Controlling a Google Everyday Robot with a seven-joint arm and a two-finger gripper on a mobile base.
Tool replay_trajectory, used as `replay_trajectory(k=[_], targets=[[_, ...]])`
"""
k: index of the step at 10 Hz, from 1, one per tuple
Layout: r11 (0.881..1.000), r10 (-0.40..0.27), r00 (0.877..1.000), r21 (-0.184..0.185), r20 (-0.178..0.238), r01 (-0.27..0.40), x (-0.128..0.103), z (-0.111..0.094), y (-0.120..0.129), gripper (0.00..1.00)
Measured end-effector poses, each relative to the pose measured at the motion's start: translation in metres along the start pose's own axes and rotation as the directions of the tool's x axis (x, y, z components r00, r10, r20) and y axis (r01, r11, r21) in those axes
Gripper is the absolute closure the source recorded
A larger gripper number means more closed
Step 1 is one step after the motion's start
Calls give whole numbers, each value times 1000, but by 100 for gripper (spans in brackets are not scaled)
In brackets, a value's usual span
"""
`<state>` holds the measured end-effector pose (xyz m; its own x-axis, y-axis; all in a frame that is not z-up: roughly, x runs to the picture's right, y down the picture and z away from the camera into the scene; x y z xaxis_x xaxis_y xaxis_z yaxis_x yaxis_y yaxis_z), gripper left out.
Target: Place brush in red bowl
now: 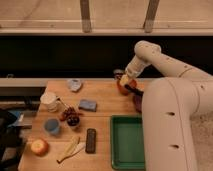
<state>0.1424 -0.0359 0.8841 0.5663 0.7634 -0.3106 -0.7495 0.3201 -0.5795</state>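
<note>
Red bowl [123, 88] at the counter's [105, 120] far edge is met by the claw [125, 80]; its state cannot be told. A dark brush [134, 90] lies across it; release should be low and centred.

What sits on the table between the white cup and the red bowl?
In the camera view, a blue sponge lies between cup and bowl. The hand hovers at the bowl.

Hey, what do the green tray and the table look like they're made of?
Green tray: probably plastic, with uniform matte colour and a moulded raised rim. Table: looks like wood, light tan and flat-finished. The end effector hovers over the red bowl at the far edge.
</note>
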Motion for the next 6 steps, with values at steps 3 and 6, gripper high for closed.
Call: replay_trajectory(k=[3,6], targets=[[998,61,997,-26,-43,-62,9,19,-11,100],[990,129,989,-50,-69,-133,21,29,-23,99]])
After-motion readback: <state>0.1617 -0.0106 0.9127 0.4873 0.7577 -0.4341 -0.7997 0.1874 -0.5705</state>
